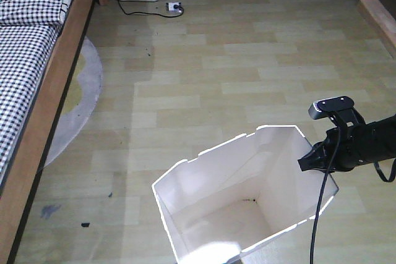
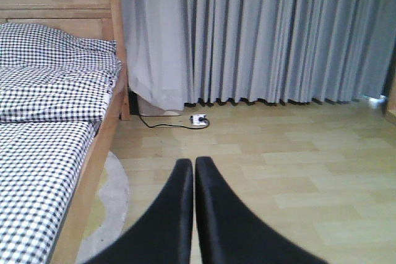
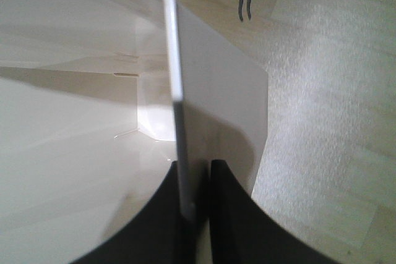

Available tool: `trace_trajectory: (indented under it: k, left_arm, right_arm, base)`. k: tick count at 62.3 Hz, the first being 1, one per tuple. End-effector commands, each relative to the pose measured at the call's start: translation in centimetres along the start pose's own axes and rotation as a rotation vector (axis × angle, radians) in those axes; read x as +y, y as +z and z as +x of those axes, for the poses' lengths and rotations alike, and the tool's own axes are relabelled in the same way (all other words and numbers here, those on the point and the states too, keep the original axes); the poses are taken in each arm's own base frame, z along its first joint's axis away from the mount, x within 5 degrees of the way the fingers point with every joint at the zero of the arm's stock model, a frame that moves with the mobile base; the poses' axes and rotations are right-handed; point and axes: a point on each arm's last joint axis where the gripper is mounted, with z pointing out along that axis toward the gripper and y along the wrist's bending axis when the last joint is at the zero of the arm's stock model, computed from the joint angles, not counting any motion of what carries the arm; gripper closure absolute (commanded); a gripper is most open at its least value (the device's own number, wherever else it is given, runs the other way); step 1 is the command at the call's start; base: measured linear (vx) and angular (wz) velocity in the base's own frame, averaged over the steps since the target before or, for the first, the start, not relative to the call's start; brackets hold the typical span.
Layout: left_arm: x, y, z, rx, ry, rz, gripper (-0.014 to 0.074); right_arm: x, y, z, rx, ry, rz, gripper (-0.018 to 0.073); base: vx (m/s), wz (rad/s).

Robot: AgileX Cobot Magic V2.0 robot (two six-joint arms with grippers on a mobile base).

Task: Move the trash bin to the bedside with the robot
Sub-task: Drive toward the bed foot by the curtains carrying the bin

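Observation:
The white faceted trash bin (image 1: 241, 196) is held up above the wooden floor near the bottom of the front view, its cream inside showing. My right gripper (image 1: 307, 160), on the thin black robot arm with its grey-topped camera module (image 1: 331, 106), is shut on the bin's right rim. In the right wrist view the rim wall (image 3: 176, 91) runs between the two black fingers of the right gripper (image 3: 197, 171). The bedside, a light-brown bed frame (image 1: 52, 85) with checked bedding (image 1: 25, 23), lies along the left. My left gripper (image 2: 194, 165) is shut on nothing, pointing toward the grey curtains.
A round grey rug (image 1: 86, 97) pokes out from under the bed. A white power strip (image 1: 174, 8) with a black cable lies by the grey curtains (image 2: 266, 35) at the far wall. Wooden furniture (image 1: 377, 4) stands at the far right. Dark specks (image 1: 85, 223) mark the floor near the bed frame.

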Motion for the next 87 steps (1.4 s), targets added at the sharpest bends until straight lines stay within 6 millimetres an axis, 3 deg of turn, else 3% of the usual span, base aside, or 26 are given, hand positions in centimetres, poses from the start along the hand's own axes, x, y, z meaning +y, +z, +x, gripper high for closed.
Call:
trace_trajectory:
  k: [1, 87]
  left_arm:
    - [-0.03, 0.08, 0.2, -0.059, -0.012, 0.011, 0.0602]
    - [-0.03, 0.07, 0.17, -0.06, -0.012, 0.011, 0.0602]
  right_arm:
    - [1.1, -1.51, -1.6, -0.087, 0.083, -0.087, 0.0565]
    - [1.1, -1.51, -1.59, -0.087, 0.083, -0.088, 0.0565]
  base:
    - [0.37, 0.17]
    - [0.39, 0.03]
